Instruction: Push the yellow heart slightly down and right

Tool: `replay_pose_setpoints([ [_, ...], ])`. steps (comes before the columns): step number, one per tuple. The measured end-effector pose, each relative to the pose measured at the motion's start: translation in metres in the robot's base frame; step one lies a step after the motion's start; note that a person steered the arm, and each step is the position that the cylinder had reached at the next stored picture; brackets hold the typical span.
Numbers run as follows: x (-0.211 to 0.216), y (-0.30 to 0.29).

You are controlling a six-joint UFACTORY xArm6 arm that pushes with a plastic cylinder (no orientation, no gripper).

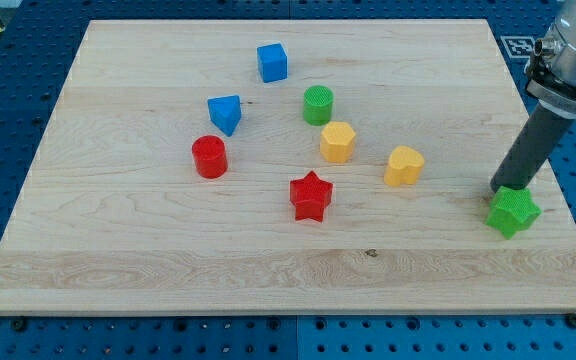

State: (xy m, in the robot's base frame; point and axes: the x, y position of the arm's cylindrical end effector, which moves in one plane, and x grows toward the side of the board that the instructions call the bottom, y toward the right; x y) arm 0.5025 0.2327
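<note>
- The yellow heart (404, 166) is lying on the wooden surface (148, 250), to the view's right of the middle, flat and apart from every other block.
- The end effector is a plain dark rod with nothing to clench or release; it is grasping nothing, and my tip (502, 189) is sitting well to the view's right of the yellow heart, not touching it.
- The green star (513, 211) is lying right at my tip, just below it in the view and far to the right of the yellow heart; the two seem to be touching, though I cannot tell for sure.
- The yellow hexagon (337, 142) is standing near the yellow heart, up and to the view's left of it, with a clear gap between them.
- The green cylinder (318, 105) is sitting further up and left of the yellow heart, just above the yellow hexagon.
- The red star (311, 196) is lying down and to the left of the yellow heart.
- The red cylinder (209, 157) is standing far to the left of the yellow heart, at about its level.
- The blue triangle-like block (226, 114) is sitting far left and higher, just above the red cylinder.
- The blue cube (272, 62) is the farthest up, well above and left of the yellow heart.
- No containers are showing; every block is resting directly on the surface.
</note>
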Motion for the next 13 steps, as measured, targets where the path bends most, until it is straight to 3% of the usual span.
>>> replay_pose_setpoints([
  [2,0.041,0.0],
  [3,0.041,0.002],
  [5,-0.04,0.002],
  [6,-0.079,-0.026],
  [7,-0.088,-0.081],
  [8,-0.088,-0.133],
  [11,-0.043,-0.137],
  [13,-0.026,-0.102],
])
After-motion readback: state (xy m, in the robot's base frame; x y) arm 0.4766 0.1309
